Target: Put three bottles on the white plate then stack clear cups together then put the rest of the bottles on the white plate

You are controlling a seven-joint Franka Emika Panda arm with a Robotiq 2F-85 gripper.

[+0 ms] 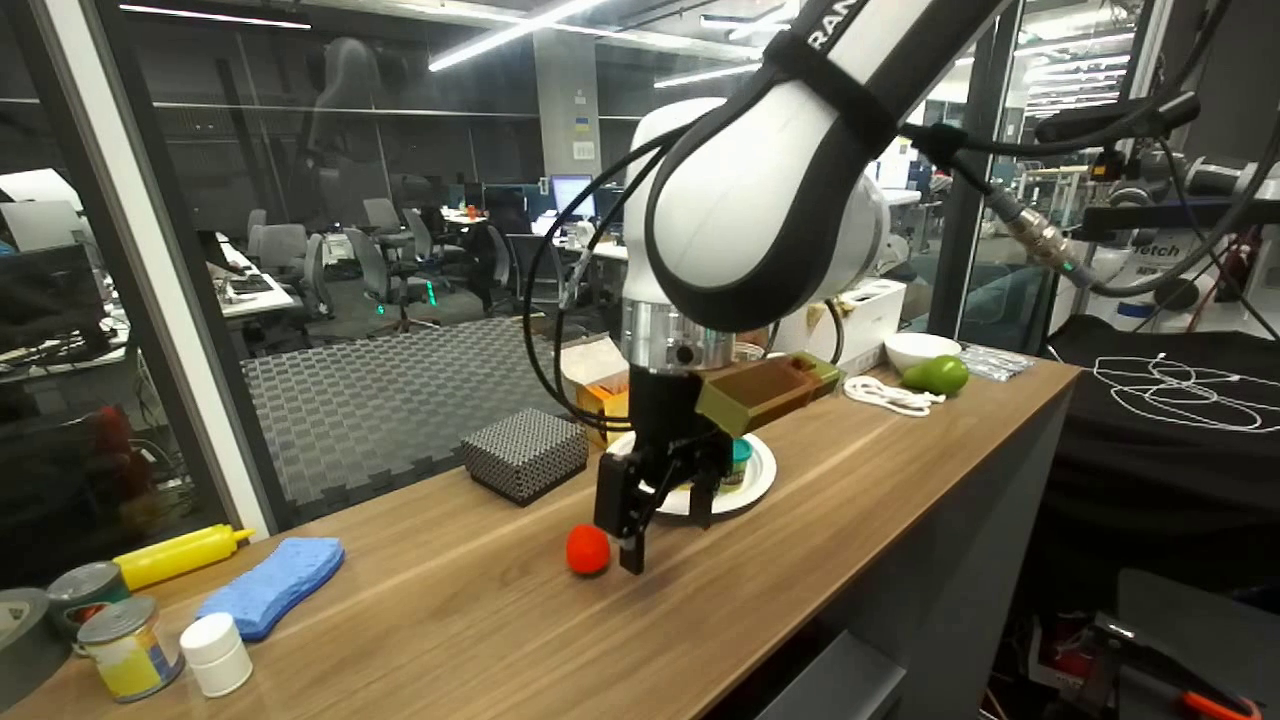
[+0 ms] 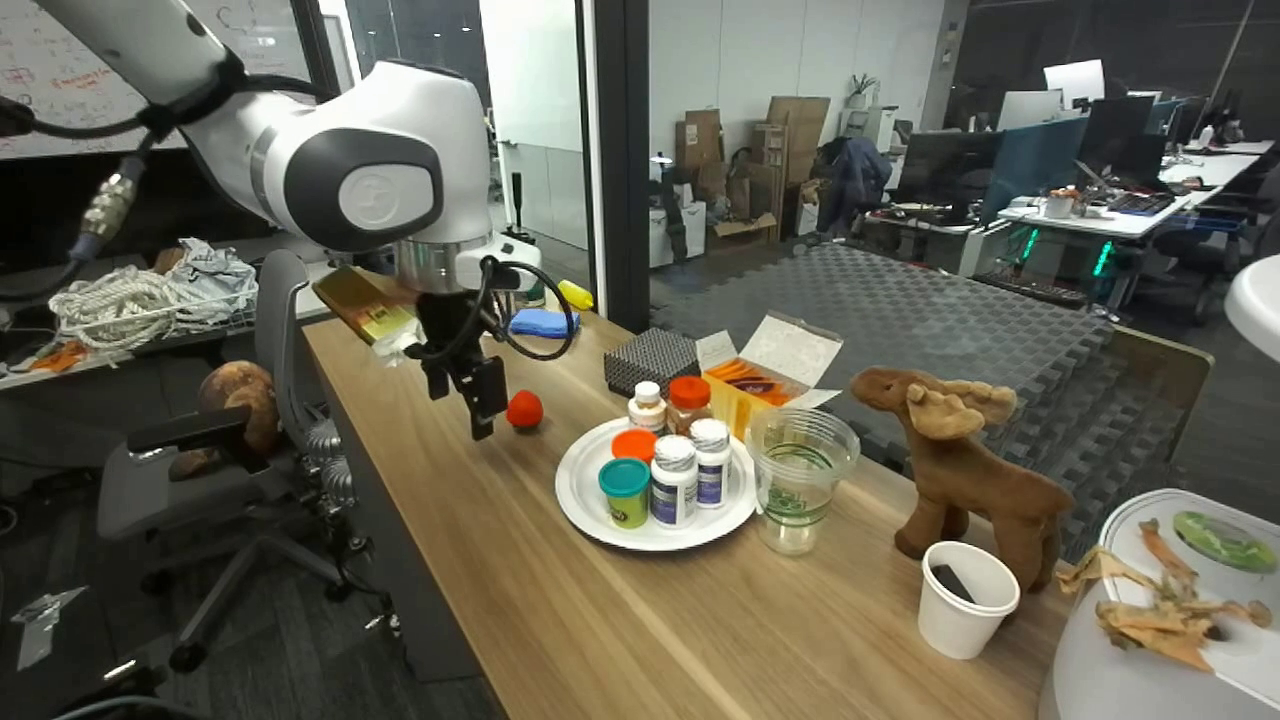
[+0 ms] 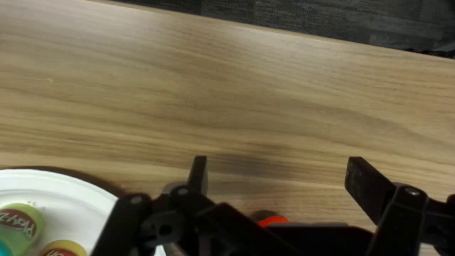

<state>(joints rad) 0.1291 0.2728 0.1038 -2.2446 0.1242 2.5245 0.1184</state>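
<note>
Fetching red thing is prob. next: plate [image 2: 583, 490] already holds several btls [image 2: 674, 485], clear cups [image 2: 800, 475] look stacked just beside it. Gripper [image 3: 277, 160] spread wide, nothing held, nr red thing [image 1: 588, 549]. Best: centre on red thing, go straight down, squeeze gently, set down clear of the rest.

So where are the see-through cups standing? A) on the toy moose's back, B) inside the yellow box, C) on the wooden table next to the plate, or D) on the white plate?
C: in an exterior view the see-through cups stand on the wooden table, beside the white plate.
</note>
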